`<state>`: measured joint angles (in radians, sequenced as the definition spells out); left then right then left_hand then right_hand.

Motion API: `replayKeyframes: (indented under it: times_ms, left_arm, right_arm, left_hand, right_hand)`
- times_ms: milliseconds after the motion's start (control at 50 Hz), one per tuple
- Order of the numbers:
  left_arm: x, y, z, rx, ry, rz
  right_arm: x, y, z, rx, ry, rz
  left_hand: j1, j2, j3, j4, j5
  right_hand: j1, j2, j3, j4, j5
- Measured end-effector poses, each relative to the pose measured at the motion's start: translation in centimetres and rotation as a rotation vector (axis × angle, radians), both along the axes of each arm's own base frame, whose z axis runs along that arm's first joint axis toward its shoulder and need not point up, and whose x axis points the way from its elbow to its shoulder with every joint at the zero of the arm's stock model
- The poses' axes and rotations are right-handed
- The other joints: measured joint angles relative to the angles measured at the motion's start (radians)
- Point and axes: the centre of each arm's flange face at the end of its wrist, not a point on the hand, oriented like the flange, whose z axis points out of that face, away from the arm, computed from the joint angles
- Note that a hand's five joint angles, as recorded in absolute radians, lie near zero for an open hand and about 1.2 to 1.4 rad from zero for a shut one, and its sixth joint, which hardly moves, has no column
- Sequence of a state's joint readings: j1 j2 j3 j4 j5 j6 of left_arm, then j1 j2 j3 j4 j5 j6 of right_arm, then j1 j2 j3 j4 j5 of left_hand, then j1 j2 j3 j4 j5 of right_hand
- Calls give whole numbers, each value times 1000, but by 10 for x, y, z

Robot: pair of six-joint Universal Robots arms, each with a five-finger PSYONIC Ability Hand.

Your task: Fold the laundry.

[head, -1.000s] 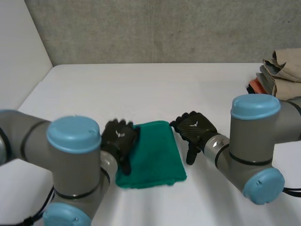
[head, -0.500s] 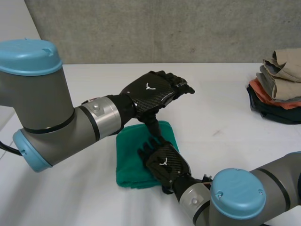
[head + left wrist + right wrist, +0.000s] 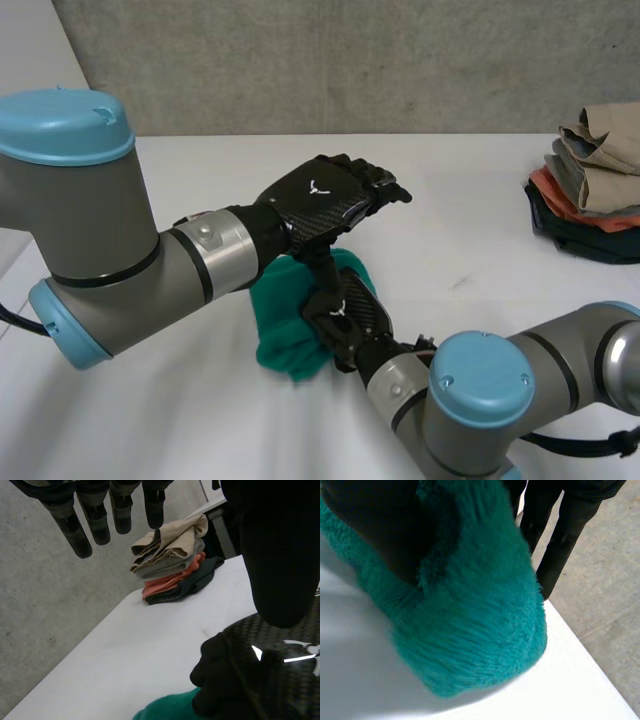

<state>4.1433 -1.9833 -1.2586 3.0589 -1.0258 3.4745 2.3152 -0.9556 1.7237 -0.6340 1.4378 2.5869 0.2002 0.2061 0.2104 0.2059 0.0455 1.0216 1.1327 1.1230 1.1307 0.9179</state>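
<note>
One towel [image 3: 282, 338] bunched in the right hand [image 3: 345, 318]

Right hand: fingers clenched round the green towel, which bulges out of the grip in a thick roll.

Towel: rests on the white counter [image 3: 480, 210], near the front and about mid-width, gathered into a heap.

Left hand [image 3: 330, 195]: released, fingers straight, grasping nothing. It hovers above the towel and the right hand.

Stack [image 3: 590, 185] of folded clothes: at the counter's far right edge, well apart from the towel. Tan pieces lie on top, with orange and dark ones beneath.
</note>
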Motion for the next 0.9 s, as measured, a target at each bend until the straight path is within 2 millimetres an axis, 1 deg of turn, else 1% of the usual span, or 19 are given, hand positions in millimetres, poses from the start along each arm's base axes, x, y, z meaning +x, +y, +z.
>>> replayKeyframes:
  times_ms: [20, 120, 260, 300, 340, 400, 480, 500, 520, 580, 620, 680, 700, 740, 780, 820, 860, 880, 900]
  left_arm:
    - [0, 0, 0, 0, 0, 1]
    - [1, -1, 2, -3, 2, 6]
    - [8, -6, 13, -31, 19, 38]
    - [12, -10, 21, -52, 32, 60]
    - [14, -12, 26, -69, 43, 74]
    - [17, -16, 35, -100, 68, 100]
    - [21, -19, 46, -124, 108, 129]
    - [22, -20, 49, -126, 119, 135]
    - [22, -20, 50, -126, 126, 139]
    - [23, -21, 54, -121, 146, 146]
    - [23, -20, 54, -116, 153, 146]
    - [23, -19, 54, -109, 155, 143]
    - [23, -19, 53, -107, 155, 143]
    - [22, -17, 52, -102, 152, 138]
    - [22, -16, 50, -98, 149, 135]
    - [21, -15, 49, -94, 145, 130]
    - [20, -13, 47, -90, 142, 127]
    - [20, -13, 46, -89, 140, 125]
    - [19, -12, 45, -87, 139, 123]
  right_arm:
    - [1, -2, 1, -3, -5, -2]
    - [1, -13, 9, -19, -28, -25]
    - [-21, -57, 40, -83, -75, -136]
    - [-30, -75, 53, -117, -96, -170]
    - [-35, -86, 62, -141, -111, -185]
    - [-44, -111, 82, -195, -147, -204]
    - [-58, -146, 115, -281, -214, -232]
    - [-64, -158, 128, -311, -244, -246]
    - [-68, -166, 137, -328, -264, -255]
    - [-91, -197, 172, -392, -357, -301]
    - [-113, -217, 196, -432, -427, -335]
    - [-154, -243, 226, -493, -520, -389]
    - [-161, -247, 230, -502, -532, -398]
    - [-200, -264, 244, -544, -580, -442]
    - [-230, -277, 247, -571, -601, -467]
    - [-259, -290, 243, -589, -607, -476]
    - [-282, -302, 229, -584, -599, -462]
    - [-289, -306, 222, -577, -593, -453]
    - [-299, -313, 210, -561, -583, -435]
  left_hand:
    - [0, 0, 0, 0, 0]
    - [0, 0, 0, 0, 0]
    - [0, 0, 0, 0, 0]
    - [0, 0, 0, 0, 0]
    - [0, 0, 0, 0, 0]
    - [0, 0, 0, 0, 0]
    - [0, 0, 0, 0, 0]
    - [0, 0, 0, 0, 0]
    - [0, 0, 0, 0, 0]
    - [0, 0, 0, 0, 0]
    - [0, 0, 0, 0, 0]
    - [0, 0, 0, 0, 0]
    - [0, 0, 0, 0, 0]
    - [0, 0, 0, 0, 0]
    - [0, 0, 0, 0, 0]
    - [0, 0, 0, 0, 0]
    - [0, 0, 0, 0, 0]
    - [0, 0, 0, 0, 0]
    - [0, 0, 0, 0, 0]
  right_hand:
    - [0, 10, 23, 37, 13]
    - [0, 10, 25, 50, 13]
    - [0, 10, 25, 50, 13]
    - [0, 10, 25, 56, 13]
    - [0, 10, 32, 60, 13]
    - [0, 10, 34, 64, 13]
    - [0, 10, 34, 64, 13]
    - [0, 10, 34, 64, 14]
    - [0, 10, 34, 64, 14]
    - [0, 10, 34, 65, 14]
    - [0, 10, 34, 65, 14]
    - [0, 10, 34, 65, 14]
    - [0, 10, 34, 65, 14]
    - [0, 10, 34, 65, 14]
    - [0, 10, 34, 65, 14]
    - [0, 10, 34, 65, 14]
    - [0, 10, 36, 65, 23]
    - [0, 10, 39, 65, 26]
    - [0, 10, 43, 65, 27]
